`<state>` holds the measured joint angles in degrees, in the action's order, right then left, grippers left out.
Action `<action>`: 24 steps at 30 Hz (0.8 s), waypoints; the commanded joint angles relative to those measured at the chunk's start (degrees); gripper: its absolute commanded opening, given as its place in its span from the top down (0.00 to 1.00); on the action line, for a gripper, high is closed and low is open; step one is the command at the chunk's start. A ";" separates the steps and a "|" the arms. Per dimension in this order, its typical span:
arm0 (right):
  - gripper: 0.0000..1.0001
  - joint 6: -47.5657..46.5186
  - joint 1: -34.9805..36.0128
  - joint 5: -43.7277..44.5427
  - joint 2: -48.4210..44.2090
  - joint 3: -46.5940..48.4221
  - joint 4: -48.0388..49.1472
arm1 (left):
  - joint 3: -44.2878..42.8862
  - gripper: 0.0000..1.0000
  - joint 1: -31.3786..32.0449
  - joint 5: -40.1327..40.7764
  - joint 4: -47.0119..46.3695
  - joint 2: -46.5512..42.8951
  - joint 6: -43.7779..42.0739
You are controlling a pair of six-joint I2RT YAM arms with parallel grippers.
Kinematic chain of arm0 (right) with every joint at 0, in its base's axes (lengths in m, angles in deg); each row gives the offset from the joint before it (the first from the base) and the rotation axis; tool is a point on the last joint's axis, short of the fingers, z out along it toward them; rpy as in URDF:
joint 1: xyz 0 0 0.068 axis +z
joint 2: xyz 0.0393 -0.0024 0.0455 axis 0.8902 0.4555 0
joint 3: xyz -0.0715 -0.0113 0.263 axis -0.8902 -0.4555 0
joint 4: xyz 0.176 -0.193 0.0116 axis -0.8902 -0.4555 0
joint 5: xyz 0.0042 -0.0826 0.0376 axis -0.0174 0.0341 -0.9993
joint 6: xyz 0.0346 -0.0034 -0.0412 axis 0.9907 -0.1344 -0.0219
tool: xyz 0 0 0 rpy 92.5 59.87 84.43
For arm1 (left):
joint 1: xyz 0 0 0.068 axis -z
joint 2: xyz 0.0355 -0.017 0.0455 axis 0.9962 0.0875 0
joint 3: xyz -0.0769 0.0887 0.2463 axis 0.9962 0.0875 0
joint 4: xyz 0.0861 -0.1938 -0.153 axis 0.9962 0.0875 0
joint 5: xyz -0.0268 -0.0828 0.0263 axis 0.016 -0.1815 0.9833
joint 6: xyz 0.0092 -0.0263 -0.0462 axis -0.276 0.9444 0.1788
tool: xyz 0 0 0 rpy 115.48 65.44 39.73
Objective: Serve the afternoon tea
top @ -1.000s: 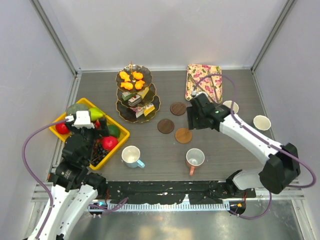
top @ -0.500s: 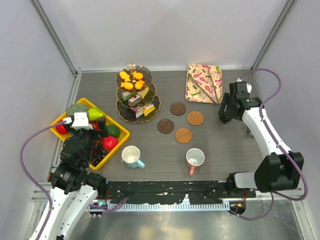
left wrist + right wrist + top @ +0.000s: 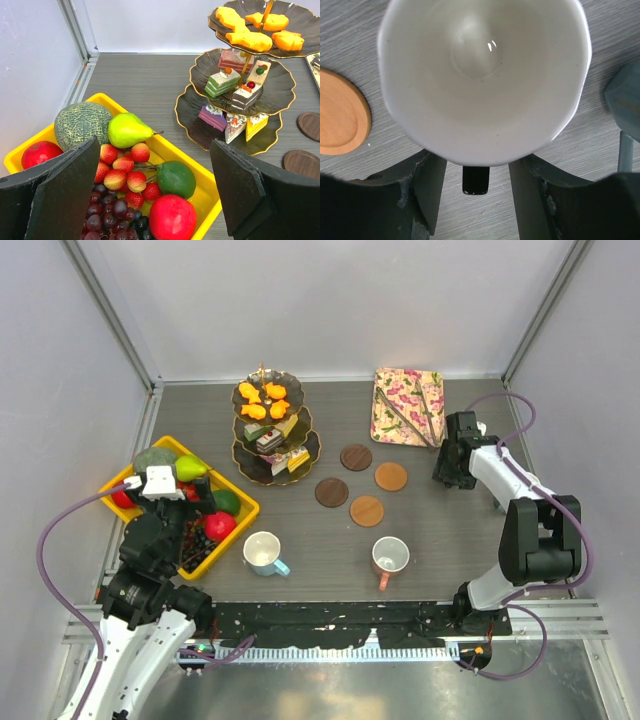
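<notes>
While right gripper sits low over white mug at right side of desk, fingers flank mug's near wall, dark tab between them; gripping or merely beside, cannot tell. Near mug, orange coaster. Over yellow crate of fruit, left gripper spread wide. At rear left-centre, three-tier stand: pastries on top tier, cake slices on lower tiers. Near front edge, blue-handled mug and pinkish mug.
</notes>
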<state>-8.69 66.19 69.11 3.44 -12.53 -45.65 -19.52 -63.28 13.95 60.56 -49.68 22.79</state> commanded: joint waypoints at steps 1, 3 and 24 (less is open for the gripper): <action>0.47 -0.19 -0.48 1.77 0.04 -0.80 3.49 | 0.23 0.01 0.28 0.71 -3.00 -0.24 -0.66; 0.53 -0.45 -0.39 2.48 -0.31 -0.98 3.49 | 0.23 0.01 0.37 0.63 -3.09 -0.15 -0.66; 0.95 -14.68 13.92 -4.02 -6.73 11.67 5.24 | 0.14 0.01 0.37 0.80 -2.92 0.38 -0.83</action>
<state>-17.24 75.57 68.61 -0.14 -7.24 -47.48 -19.47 -63.13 13.95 60.54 -49.61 22.68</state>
